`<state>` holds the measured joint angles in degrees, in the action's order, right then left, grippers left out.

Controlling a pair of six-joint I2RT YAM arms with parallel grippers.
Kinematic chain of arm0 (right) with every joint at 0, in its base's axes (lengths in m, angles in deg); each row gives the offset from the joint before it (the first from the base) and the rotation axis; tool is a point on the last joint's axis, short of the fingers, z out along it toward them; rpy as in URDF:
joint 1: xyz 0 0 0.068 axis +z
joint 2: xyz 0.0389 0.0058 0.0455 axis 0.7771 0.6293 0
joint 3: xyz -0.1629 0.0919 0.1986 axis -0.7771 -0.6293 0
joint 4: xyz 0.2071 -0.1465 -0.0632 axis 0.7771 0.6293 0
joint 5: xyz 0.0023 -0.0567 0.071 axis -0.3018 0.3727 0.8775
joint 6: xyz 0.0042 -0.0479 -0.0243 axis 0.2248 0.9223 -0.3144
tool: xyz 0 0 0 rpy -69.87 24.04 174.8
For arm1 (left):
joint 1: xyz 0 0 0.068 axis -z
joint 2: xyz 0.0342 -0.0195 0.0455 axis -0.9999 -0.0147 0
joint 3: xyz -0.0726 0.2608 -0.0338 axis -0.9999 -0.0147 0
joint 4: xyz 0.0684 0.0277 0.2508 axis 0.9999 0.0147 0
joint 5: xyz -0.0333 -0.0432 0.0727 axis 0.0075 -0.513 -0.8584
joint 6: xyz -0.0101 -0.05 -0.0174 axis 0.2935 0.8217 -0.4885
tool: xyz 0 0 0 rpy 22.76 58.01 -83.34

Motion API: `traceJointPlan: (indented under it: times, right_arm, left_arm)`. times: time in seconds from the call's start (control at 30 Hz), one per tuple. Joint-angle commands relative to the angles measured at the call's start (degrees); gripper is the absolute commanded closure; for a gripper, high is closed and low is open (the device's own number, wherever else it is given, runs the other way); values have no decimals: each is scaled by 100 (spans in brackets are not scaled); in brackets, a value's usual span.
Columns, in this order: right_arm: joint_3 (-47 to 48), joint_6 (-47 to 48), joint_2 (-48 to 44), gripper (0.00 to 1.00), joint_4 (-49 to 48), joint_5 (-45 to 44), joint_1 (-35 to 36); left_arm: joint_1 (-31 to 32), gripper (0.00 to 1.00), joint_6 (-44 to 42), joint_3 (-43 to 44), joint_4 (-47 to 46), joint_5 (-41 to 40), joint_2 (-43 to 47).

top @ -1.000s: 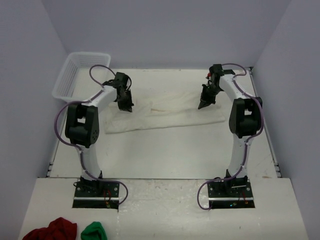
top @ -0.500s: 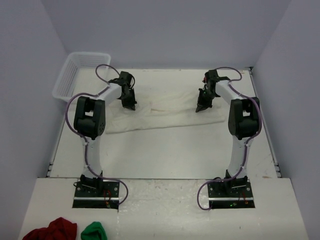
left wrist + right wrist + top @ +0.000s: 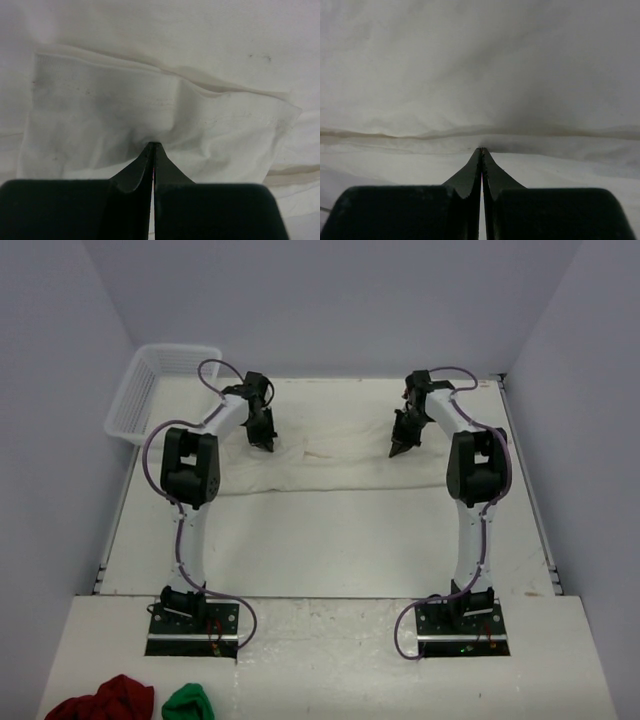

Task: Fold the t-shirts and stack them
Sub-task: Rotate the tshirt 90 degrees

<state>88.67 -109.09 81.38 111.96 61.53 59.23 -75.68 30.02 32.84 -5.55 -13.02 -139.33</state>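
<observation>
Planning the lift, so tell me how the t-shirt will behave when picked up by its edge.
Probably floppy: the t-shirt puckers into soft creases at the left fingers. Likely light, being thin cloth lying flat on the table. Held at two points, its middle would probably sag.

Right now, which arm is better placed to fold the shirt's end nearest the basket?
Left. The left claw pinches the t-shirt at the end nearest the basket; the right claw grips the opposite end.
</observation>
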Motion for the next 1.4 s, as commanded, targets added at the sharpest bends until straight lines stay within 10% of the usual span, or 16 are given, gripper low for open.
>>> traceJointPlan:
  times: [0.0,0.63,1.37]
  right_arm:
    - [375,-374,193,100,913,173,12]
    - [-2163,-990,-721,100,-536,579,521]
    - [-4959,-1597,-1705,100,-2057,526,1584]
  left_arm:
    - [-47,100,-147,161,234,-29,-363]
    - [-108,100,-305,56,243,76,50]
    - [-205,96,-903,1611,647,480,-1435]
